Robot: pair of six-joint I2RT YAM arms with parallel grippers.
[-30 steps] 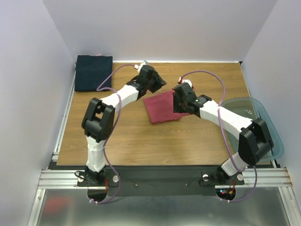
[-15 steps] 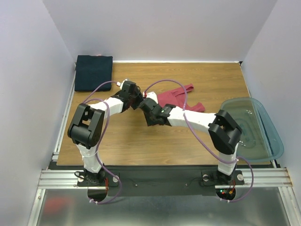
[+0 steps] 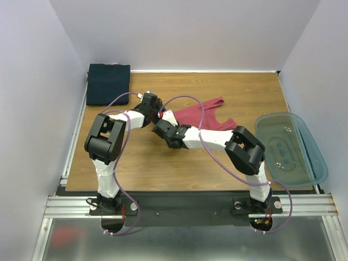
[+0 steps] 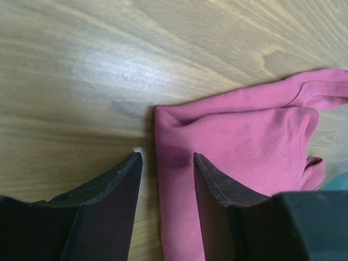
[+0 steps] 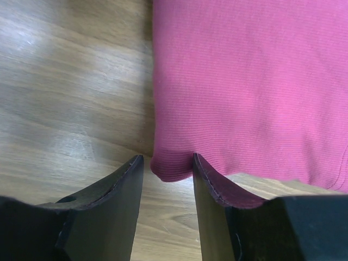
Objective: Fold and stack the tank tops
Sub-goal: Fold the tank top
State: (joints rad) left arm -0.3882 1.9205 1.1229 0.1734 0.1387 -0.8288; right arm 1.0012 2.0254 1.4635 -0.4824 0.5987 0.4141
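The rose-red tank top point(image 3: 187, 115) lies spread on the wooden table, its straps pointing to the far right. It fills much of the left wrist view point(image 4: 244, 147) and the right wrist view point(image 5: 250, 81). My left gripper point(image 3: 158, 112) is open at the top's left edge, and that edge lies between the fingertips point(image 4: 166, 157). My right gripper point(image 3: 162, 126) is open just nearer, with the top's near-left corner between its fingertips point(image 5: 167, 162). The dark navy tank top point(image 3: 107, 84) lies folded flat at the far left corner.
A translucent blue-green plastic tub point(image 3: 296, 163) stands at the table's right edge. White walls close in the table at the back and on both sides. Purple cables loop above both arms.
The red top already lay spread out a second ago. Both grippers have moved left to its left edge.
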